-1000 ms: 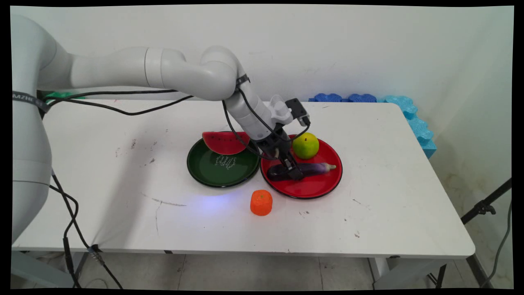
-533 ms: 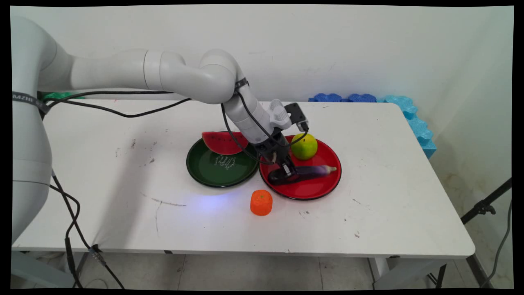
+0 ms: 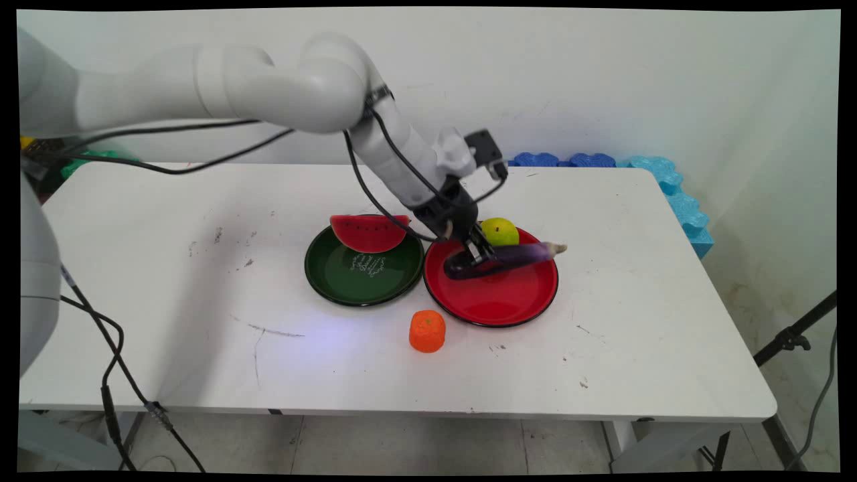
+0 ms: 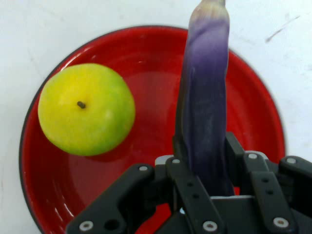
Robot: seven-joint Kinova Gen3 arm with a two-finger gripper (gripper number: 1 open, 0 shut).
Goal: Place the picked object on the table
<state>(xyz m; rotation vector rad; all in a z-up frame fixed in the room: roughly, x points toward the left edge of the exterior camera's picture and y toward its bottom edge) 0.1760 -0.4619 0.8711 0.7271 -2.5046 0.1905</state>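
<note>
Above the red plate [image 3: 509, 308], the gripper [image 3: 481, 253] has its fingers [image 4: 183, 168] closed on a purple eggplant [image 3: 503, 258], gripping it near its darker, thicker end. The eggplant is lifted clear of the plate and points out to the right, its pale tip tilted slightly upward past the plate's rim. In the hand view it runs straight up between the fingers, over the plate [image 4: 253, 122]. A yellow-green apple sits on the far side of the plate just behind the gripper. Touching the red plate on its left is a dark green plate [image 3: 348, 284] with a watermelon slice [image 3: 369, 232] propped on its far rim. A small orange fruit [image 3: 427, 331] stands on the white surface [image 3: 636, 321] just in front of the two plates
</note>
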